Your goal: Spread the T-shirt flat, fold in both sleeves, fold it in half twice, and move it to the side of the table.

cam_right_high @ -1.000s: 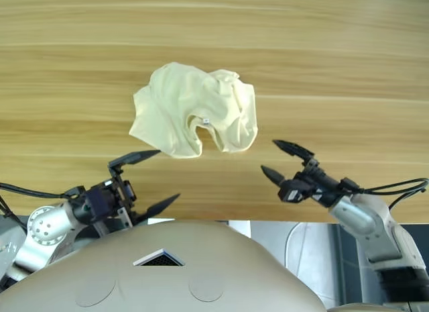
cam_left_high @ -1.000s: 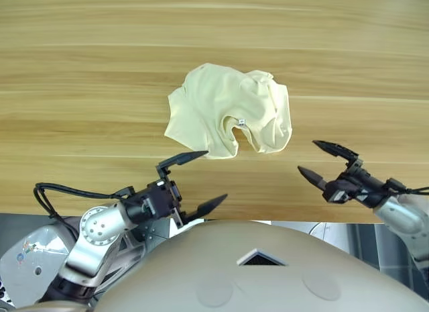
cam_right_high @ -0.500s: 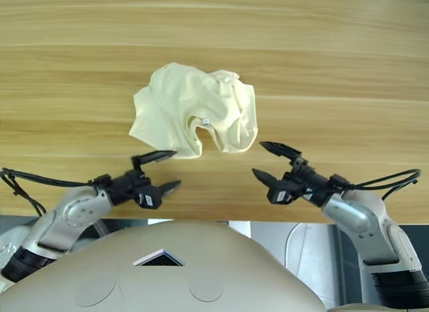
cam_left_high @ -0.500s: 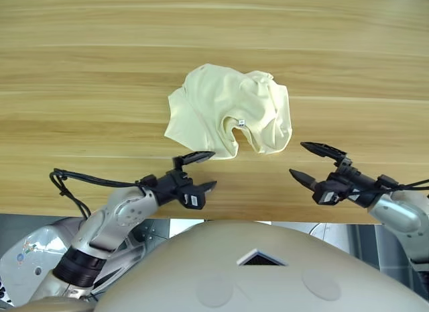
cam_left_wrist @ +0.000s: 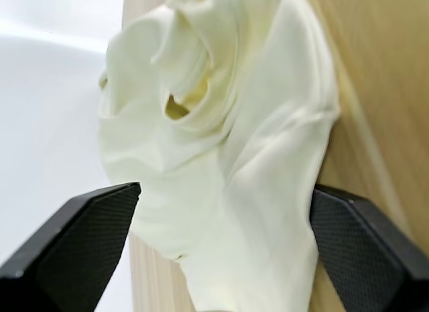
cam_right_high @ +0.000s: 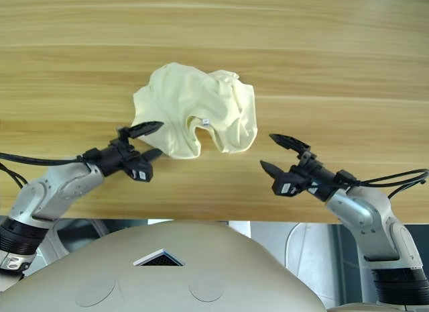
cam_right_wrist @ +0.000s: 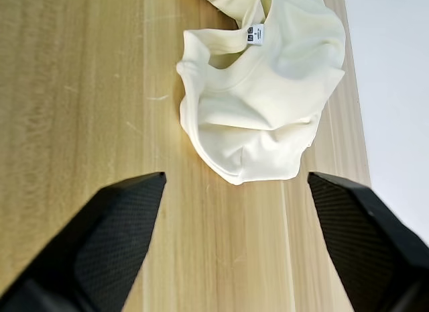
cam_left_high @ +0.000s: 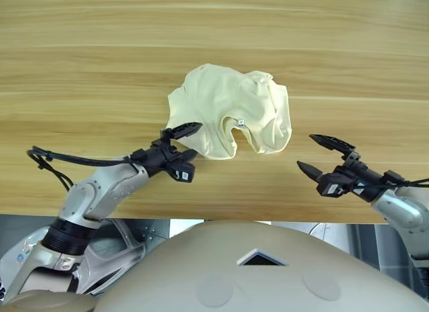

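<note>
A pale yellow T-shirt [cam_left_high: 231,111] lies crumpled in a heap on the wooden table [cam_left_high: 94,64], its collar label facing up. My left gripper [cam_left_high: 194,139] is open at the shirt's near left edge, one finger on either side of the hem; in the left wrist view the T-shirt [cam_left_wrist: 228,124] lies between the fingers [cam_left_wrist: 74,238]. My right gripper [cam_left_high: 305,151] is open over bare table, to the right of the shirt and nearer the front, apart from it. The right wrist view has the T-shirt [cam_right_wrist: 261,117] ahead of its open fingers [cam_right_wrist: 114,238].
The table's front edge [cam_left_high: 268,221] runs just behind both wrists. Bare wood surrounds the shirt on all sides, with wide room at the far side and to the left and right.
My left gripper has moved forward from the table's front edge up to the shirt's near left hem. The right gripper has shifted only slightly. The shirt has not moved.
</note>
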`<state>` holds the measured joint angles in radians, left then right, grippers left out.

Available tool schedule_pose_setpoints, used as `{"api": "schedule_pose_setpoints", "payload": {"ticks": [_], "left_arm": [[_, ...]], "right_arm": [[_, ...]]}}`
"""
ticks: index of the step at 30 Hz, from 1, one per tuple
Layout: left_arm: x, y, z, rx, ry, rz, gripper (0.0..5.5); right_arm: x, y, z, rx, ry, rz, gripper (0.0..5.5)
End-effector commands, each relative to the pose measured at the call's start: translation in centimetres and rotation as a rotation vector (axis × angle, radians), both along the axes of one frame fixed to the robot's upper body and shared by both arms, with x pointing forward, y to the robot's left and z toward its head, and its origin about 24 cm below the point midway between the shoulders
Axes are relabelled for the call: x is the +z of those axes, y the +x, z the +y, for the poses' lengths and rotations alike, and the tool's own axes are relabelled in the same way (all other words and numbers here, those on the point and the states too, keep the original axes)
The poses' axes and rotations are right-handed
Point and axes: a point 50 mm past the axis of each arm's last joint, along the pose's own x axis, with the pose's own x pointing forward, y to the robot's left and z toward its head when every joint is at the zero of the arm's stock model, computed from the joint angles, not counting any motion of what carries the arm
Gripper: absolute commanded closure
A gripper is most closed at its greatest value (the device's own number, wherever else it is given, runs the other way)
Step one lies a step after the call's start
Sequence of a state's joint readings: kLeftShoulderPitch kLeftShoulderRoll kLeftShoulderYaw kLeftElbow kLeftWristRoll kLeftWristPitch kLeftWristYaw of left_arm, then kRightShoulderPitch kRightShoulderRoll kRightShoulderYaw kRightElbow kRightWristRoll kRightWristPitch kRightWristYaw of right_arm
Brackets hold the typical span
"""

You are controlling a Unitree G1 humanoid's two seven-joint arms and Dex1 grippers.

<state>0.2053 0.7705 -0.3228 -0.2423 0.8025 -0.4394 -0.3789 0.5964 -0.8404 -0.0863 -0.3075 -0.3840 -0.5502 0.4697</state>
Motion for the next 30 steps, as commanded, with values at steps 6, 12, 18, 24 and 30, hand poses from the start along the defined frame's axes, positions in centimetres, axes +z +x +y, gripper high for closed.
{"api": "schedule_pose_setpoints", "payload": {"ticks": [6, 12, 18, 24, 30], "left_arm": [[-2.6, -1.2, 0.3, -0.020, 0.088, 0.125, 1.03], [-3.3, -1.8, -1.0, -0.018, 0.016, 0.172, 1.03], [-3.8, -2.5, -1.5, -0.042, 0.005, 0.205, 1.03], [-4.4, -1.1, -0.6, 0.055, 0.034, 0.172, 1.38], [-5.0, -2.0, 0.3, 0.071, 0.073, 0.203, 2.68]], "right_arm": [[-0.2, 0.1, 0.2, 0.005, 0.002, -0.013, 1.59], [-0.3, 0.1, 0.0, 0.004, -0.001, -0.012, 1.59], [-0.3, 0.0, -0.2, 0.000, -0.004, -0.008, 1.59], [-0.1, 0.0, -0.5, 0.003, -0.012, -0.009, 1.59], [-1.2, 0.9, -1.2, -0.013, -0.053, 0.001, 1.59]]}}
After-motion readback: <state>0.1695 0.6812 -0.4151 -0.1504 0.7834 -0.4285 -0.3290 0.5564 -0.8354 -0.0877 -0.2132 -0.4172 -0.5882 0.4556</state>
